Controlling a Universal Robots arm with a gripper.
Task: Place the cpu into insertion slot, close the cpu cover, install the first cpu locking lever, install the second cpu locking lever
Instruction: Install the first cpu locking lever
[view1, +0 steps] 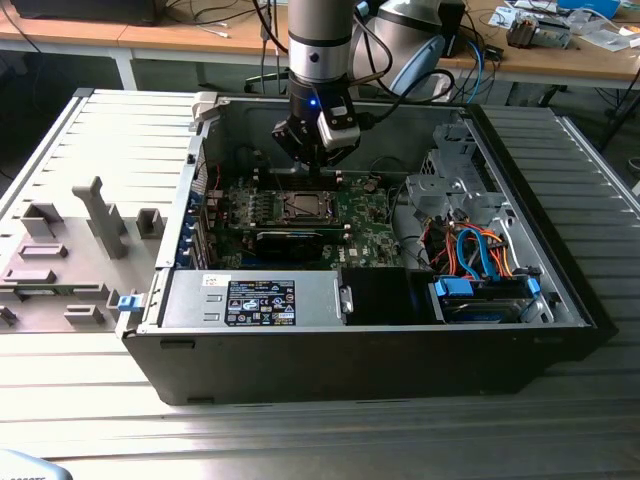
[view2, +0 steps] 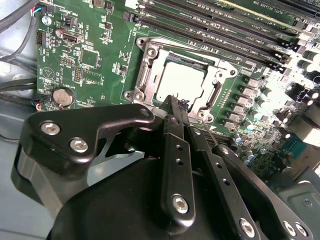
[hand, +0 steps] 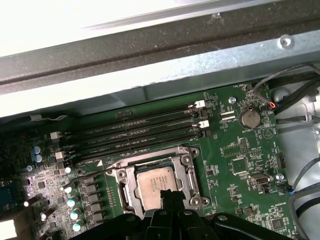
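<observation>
The cpu (view2: 180, 82) (hand: 154, 181), a dull silver square, lies flat in the insertion slot (view1: 300, 207) on the green motherboard (view1: 372, 236). The cpu cover (view2: 144, 75) (hand: 124, 192) lies down around the chip as a metal frame, and the chip's top shows through its window. My gripper (view1: 308, 168) (view2: 178, 103) (hand: 167, 196) hangs just above the socket with its black fingers pressed together and nothing visible between them. Its tips sit at the socket's edge, over one side of the frame. A thin wire lever (view2: 212, 136) runs beside the fingers.
The board sits deep in an open computer case (view1: 190, 200) with tall metal walls. Memory slots (hand: 135, 131) run along one side of the socket. A power supply (view1: 255, 298) and a drive cage with blue and orange cables (view1: 480, 255) stand nearby. A grey fixture (view1: 60, 250) lies outside.
</observation>
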